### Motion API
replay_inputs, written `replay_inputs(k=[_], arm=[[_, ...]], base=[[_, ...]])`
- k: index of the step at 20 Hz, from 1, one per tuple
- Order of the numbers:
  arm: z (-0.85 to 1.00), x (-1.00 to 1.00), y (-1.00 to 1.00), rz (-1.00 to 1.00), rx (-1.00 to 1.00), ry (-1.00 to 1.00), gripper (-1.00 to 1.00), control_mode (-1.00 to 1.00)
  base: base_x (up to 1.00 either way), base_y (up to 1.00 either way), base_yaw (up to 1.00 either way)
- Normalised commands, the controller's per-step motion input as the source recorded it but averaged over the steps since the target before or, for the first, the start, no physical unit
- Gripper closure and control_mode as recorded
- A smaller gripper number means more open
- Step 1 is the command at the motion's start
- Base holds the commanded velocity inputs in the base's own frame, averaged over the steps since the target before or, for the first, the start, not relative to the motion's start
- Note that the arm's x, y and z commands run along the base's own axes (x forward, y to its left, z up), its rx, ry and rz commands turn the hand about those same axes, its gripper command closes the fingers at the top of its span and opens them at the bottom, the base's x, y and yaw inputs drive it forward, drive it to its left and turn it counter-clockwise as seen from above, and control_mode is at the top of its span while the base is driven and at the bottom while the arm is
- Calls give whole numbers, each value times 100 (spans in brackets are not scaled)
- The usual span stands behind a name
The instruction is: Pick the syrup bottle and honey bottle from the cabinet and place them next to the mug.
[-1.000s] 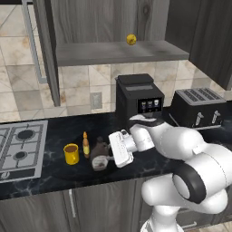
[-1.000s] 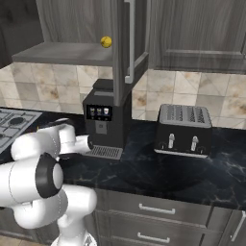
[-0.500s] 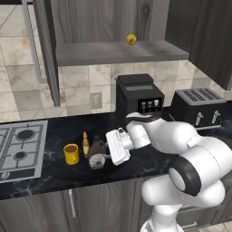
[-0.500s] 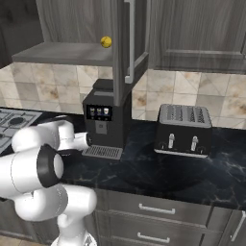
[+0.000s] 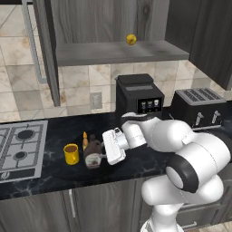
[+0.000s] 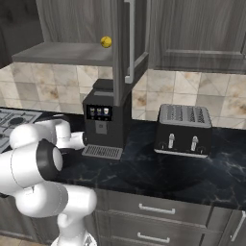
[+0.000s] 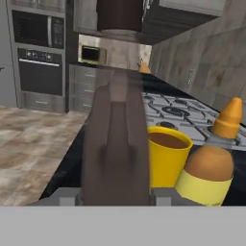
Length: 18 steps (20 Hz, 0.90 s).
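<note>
The dark brown syrup bottle (image 5: 93, 152) stands on the black counter with my gripper (image 5: 107, 152) shut on it from the right. In the hand view the syrup bottle (image 7: 115, 153) rises between my fingertips (image 7: 166, 196), close to the lens and blurred. Just left of it stands the yellow mug (image 5: 71, 154), which appears to the right of the bottle in the hand view (image 7: 166, 156). The slim honey bottle (image 5: 84, 140) with its orange cap stands right behind them; in the hand view it (image 7: 211, 168) is to the right of the mug. Above, the cabinet shelf (image 5: 118, 52) hangs open.
A small yellow ball (image 5: 131, 39) lies on the cabinet shelf. A black coffee machine (image 5: 138, 97) stands behind my arm and a toaster (image 5: 199, 106) to its right. The stove top (image 5: 20, 142) lies left of the mug. An open cabinet door (image 6: 126, 48) hangs above the coffee machine.
My gripper has carried the syrup bottle a little to the left, closer to the mug and honey bottle. Those two have stayed put.
</note>
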Motion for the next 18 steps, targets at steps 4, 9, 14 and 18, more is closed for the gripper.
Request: replay_inputs(k=[4, 9, 14, 18], arm=[[-9, 8, 0, -3, 0, 0, 100, -100], [-18, 0, 0, -3, 0, 0, 100, -100], [-4, 0, 2, 0, 0, 0, 100, -100], [0, 0, 0, 0, 0, 0, -100, -100]], base=[[0, 0, 0], [0, 0, 0], [0, 0, 0], [0, 0, 0]])
